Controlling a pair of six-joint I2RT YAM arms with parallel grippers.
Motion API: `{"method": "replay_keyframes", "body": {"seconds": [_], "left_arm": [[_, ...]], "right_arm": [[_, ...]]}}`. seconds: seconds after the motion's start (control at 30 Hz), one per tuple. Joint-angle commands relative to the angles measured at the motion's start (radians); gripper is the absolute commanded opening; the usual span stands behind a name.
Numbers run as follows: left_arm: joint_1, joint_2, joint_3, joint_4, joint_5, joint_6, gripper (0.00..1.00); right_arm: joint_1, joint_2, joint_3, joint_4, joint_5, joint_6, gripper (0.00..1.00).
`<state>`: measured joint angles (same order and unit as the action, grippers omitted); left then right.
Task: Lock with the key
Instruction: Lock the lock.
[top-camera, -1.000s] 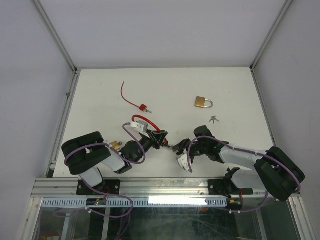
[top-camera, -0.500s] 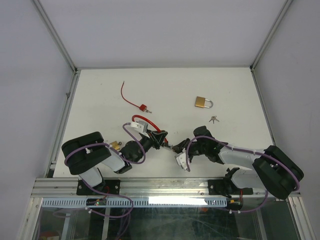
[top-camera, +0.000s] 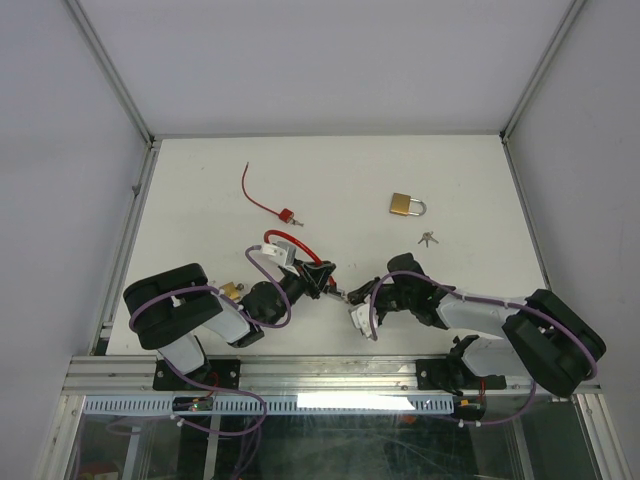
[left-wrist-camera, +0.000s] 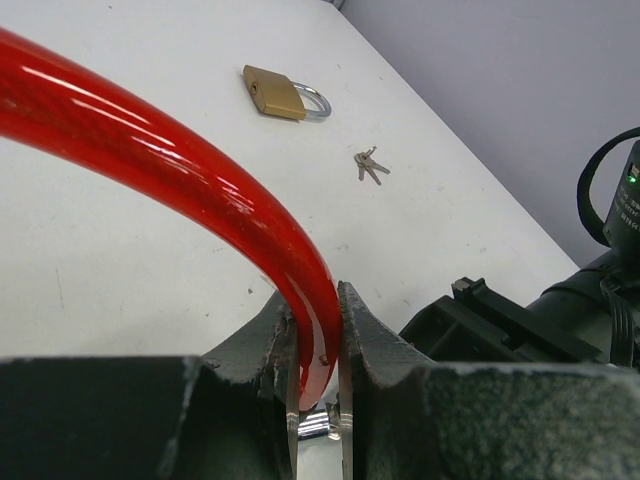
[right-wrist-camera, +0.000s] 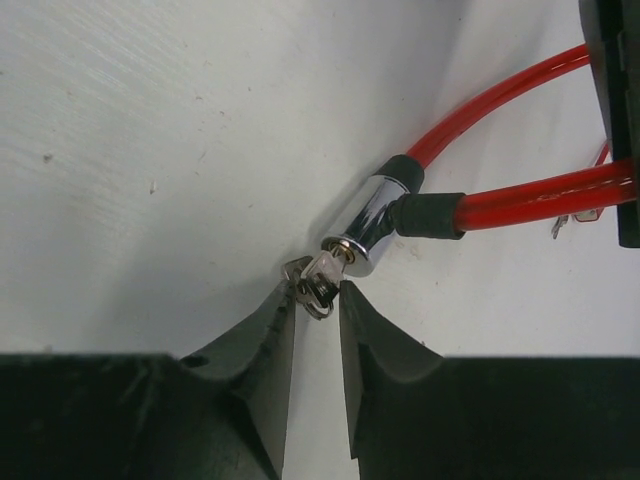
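A red cable lock (top-camera: 290, 245) lies at the near middle of the table. Its red cable (left-wrist-camera: 180, 165) arches up into my left gripper (left-wrist-camera: 315, 292), which is shut on it just above the chrome lock barrel (right-wrist-camera: 368, 232). A small key (right-wrist-camera: 325, 270) with a ring sticks out of the barrel's end. My right gripper (right-wrist-camera: 318, 287) is closing its fingertips around the key's head. In the top view the left gripper (top-camera: 325, 280) and the right gripper (top-camera: 352, 296) meet nose to nose at the barrel.
A brass padlock (top-camera: 404, 205) lies at the back right with a loose bunch of keys (top-camera: 428, 238) just in front of it. A small red lock on a thin red wire (top-camera: 285, 213) sits at the back left. Another brass piece (top-camera: 232, 291) rests beside the left arm.
My right gripper has edged left toward the lock barrel and its jaws have narrowed around the key. The left gripper has held still on the cable.
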<state>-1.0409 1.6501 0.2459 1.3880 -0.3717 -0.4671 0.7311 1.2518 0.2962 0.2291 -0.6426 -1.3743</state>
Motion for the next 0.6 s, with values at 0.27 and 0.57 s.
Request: {"method": "replay_keyframes", "body": {"seconds": [0.27,0.57], "left_arm": [[-0.004,0.029,-0.025,-0.025,0.020,0.004,0.00],[-0.004,0.034,-0.026,-0.016,0.015,-0.002,0.00]], "right_arm": [[0.007,-0.004,0.033,0.059,0.006,0.203,0.10],[0.006,-0.006,0.093,-0.050,-0.001,0.277,0.10]]}}
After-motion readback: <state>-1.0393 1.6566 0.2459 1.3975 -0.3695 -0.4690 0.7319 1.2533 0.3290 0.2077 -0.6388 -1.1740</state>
